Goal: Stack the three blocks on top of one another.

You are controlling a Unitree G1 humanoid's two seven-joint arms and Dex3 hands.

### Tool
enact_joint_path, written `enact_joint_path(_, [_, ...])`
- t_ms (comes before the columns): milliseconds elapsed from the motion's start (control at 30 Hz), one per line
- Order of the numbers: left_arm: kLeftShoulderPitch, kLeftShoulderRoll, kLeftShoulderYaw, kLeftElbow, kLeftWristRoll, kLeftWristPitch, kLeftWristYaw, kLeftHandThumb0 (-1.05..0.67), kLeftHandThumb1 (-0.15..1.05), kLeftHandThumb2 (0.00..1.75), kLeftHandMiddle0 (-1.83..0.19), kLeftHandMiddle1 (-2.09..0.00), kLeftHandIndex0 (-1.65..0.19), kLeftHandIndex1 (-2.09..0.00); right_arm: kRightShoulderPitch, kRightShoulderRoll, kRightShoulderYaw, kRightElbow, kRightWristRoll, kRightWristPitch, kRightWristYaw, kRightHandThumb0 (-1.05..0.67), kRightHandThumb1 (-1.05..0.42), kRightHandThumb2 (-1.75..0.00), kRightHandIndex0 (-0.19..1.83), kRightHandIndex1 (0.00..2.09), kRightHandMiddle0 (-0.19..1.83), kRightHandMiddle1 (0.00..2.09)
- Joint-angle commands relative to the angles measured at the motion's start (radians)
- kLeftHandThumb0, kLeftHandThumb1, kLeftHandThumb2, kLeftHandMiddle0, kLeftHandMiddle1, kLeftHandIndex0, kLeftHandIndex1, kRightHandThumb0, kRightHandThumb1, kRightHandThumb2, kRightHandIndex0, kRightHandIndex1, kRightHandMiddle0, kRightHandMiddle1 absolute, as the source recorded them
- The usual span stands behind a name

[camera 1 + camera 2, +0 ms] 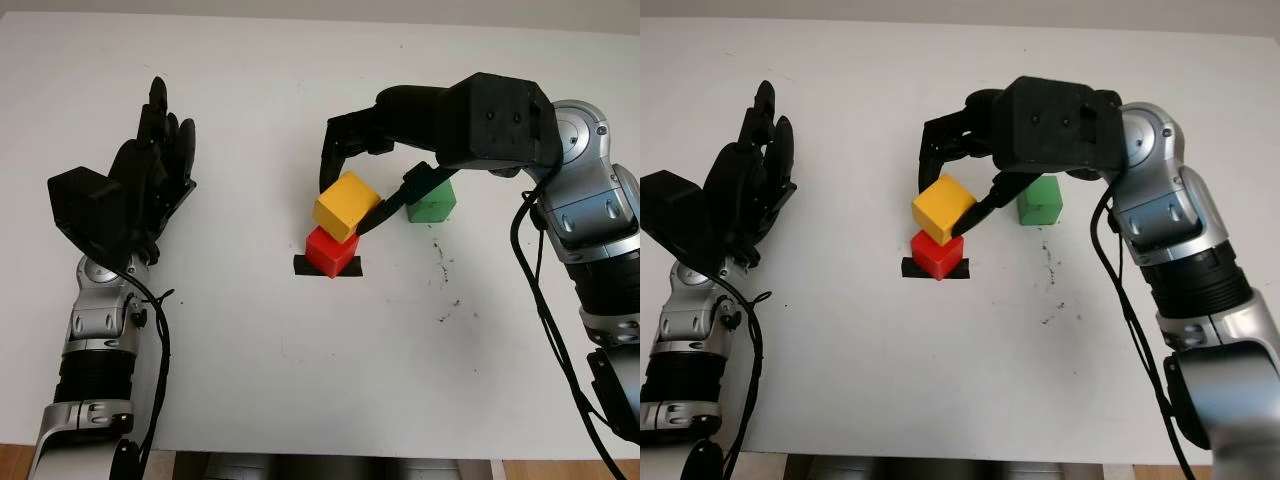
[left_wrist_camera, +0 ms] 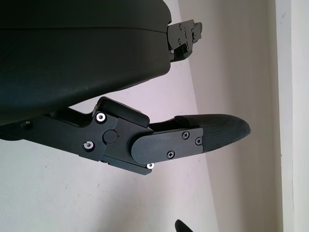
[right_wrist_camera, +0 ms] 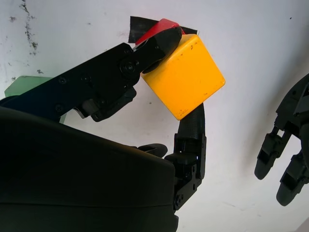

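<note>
Right hand [image 1: 350, 205] is gripping yellow block [image 1: 346, 205] between fingers [image 3: 159, 46], holding it tilted over red block [image 1: 331, 250] (whether touching, cannot tell). Red block is sitting on black tape patch [image 1: 303, 265]. Green block [image 1: 432, 203] is standing just beside, on white table [image 1: 300, 380]. Left hand [image 1: 150, 170] is hovering open, well apart at left.
</note>
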Motion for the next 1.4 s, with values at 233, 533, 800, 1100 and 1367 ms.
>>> enact_joint_path(233, [0.02, -0.011, 0.0, -0.042, 0.001, 0.001, 0.01, -0.8, 1.05, 0.55, 0.19, -0.02, 0.19, 0.0, 0.011, 0.01, 0.006, -0.015, -0.003, -0.001, 0.006, -0.42, -0.9, -0.06, 0.35, 0.03, 0.39, 1.6])
enact_joint_path(533, [0.021, -0.013, -0.008, -0.048, 0.024, -0.005, 0.03, -0.81, 1.05, 0.55, 0.19, -0.04, 0.19, 0.0, 0.018, 0.023, 0.017, 0.001, -0.019, -0.046, -0.006, -0.46, -0.9, -0.05, 0.36, 0.04, 0.42, 1.57])
enact_joint_path(800, [0.025, -0.015, -0.008, -0.046, 0.017, -0.004, 0.017, -0.81, 1.05, 0.55, 0.19, 0.0, 0.19, 0.0, 0.012, 0.029, 0.036, 0.027, -0.052, -0.084, -0.005, -0.49, -0.91, -0.06, 0.37, 0.05, 0.43, 1.56])
enact_joint_path(1100, [0.027, -0.019, -0.003, -0.049, 0.006, -0.003, 0.015, -0.81, 1.05, 0.53, 0.19, -0.01, 0.19, 0.0, 0.02, 0.036, 0.039, 0.033, -0.058, -0.082, -0.001, -0.44, -0.9, -0.05, 0.36, 0.04, 0.43, 1.54])
enact_joint_path(1367, [0.03, -0.018, -0.004, -0.057, 0.004, 0.003, 0.015, -0.81, 1.05, 0.53, 0.19, 0.0, 0.19, 0.0, 0.026, 0.041, 0.036, 0.04, -0.054, -0.075, -0.002, -0.44, -0.9, -0.06, 0.35, 0.04, 0.43, 1.54])
